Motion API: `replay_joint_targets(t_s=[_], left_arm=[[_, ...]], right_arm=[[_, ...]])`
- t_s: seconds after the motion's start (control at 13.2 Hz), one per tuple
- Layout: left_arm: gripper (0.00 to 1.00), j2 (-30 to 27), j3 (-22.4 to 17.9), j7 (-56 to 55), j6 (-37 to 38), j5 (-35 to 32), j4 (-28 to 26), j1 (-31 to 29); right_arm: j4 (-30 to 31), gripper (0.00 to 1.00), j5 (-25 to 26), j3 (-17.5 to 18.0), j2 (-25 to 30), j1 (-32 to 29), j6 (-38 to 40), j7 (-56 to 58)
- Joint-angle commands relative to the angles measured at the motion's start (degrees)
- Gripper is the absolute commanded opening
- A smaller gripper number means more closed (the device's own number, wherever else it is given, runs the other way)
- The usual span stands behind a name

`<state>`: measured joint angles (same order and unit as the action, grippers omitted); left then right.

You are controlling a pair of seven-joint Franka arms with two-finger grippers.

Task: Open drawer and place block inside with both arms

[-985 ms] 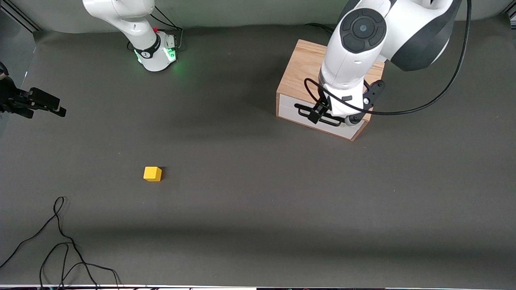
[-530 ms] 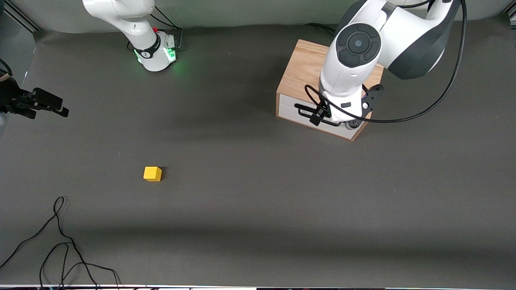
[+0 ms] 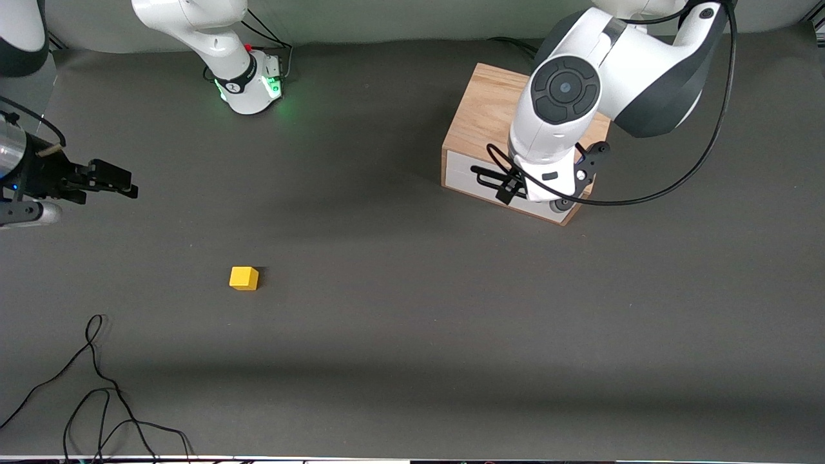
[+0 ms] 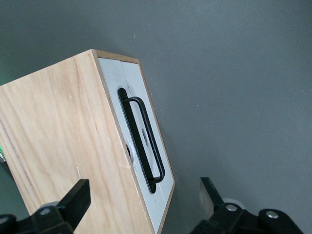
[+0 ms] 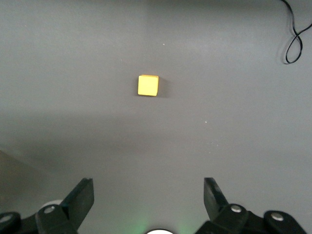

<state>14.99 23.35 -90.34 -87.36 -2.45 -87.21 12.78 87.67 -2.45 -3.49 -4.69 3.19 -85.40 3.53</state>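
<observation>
The light oak cabinet [image 3: 490, 106] stands toward the left arm's end of the table. Its drawer [image 3: 461, 169] is shut, showing a white front and a black wire handle [image 3: 485, 174]. My left gripper [image 3: 515, 187] hangs open over the drawer front and touches nothing. In the left wrist view its gripper [image 4: 144, 195] straddles the cabinet's top front edge, with the handle [image 4: 144, 139] between the fingers' lines. The yellow block [image 3: 243, 278] lies on the grey mat toward the right arm's end. My right gripper [image 3: 124, 182] is open and empty, apart from the block [image 5: 147, 85], which is seen ahead of it [image 5: 148, 195].
A loose black cable [image 3: 97, 380] lies near the table's front edge at the right arm's end, also in the right wrist view [image 5: 297, 39]. The right arm's base [image 3: 248, 84] glows green at the back.
My right gripper has moved in from the table's edge toward the block. My left gripper has shifted slightly over the drawer front. The block and drawer have not moved.
</observation>
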Motion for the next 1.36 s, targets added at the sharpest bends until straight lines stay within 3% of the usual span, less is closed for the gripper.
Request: replay_joint_targets(t_s=[0.0,0.38,0.61,0.76,0.98,1.29], left_arm=[[1.0,1.0,0.11,-3.7,0.52,-2.55,-0.42,0.14],[1.0,2.58,0.02,-2.92,-2.46,-2.65,-2.26,-0.82],[1.0,2.67,0.02,-2.83,-8.6,-3.61,-6.12,-2.23],[1.0,3.98,0.02,-3.52,-11.86,-3.79,-7.01,-2.23],[1.0,6.01,0.02,-5.88,-14.32,-3.97,-8.15,-1.62],[1.0,5.92,0.2,-10.02,-18.02,-4.58,-13.85,-0.3]], right_arm=[[-0.31,1.0,1.3,-0.64,-2.77,-0.2,-0.29,2.19],[5.65,1.0,1.48,-0.82,-10.32,-0.11,-12.83,2.01],[13.03,1.0,0.6,-0.73,-12.44,-0.03,-25.13,1.49],[14.72,1.0,0.42,-0.64,-14.81,0.41,-30.25,0.87],[14.72,1.0,-5.1,-0.64,-19.11,0.42,-34.73,0.87],[16.73,1.0,-8.44,-0.38,-22.9,0.59,-42.28,0.87]])
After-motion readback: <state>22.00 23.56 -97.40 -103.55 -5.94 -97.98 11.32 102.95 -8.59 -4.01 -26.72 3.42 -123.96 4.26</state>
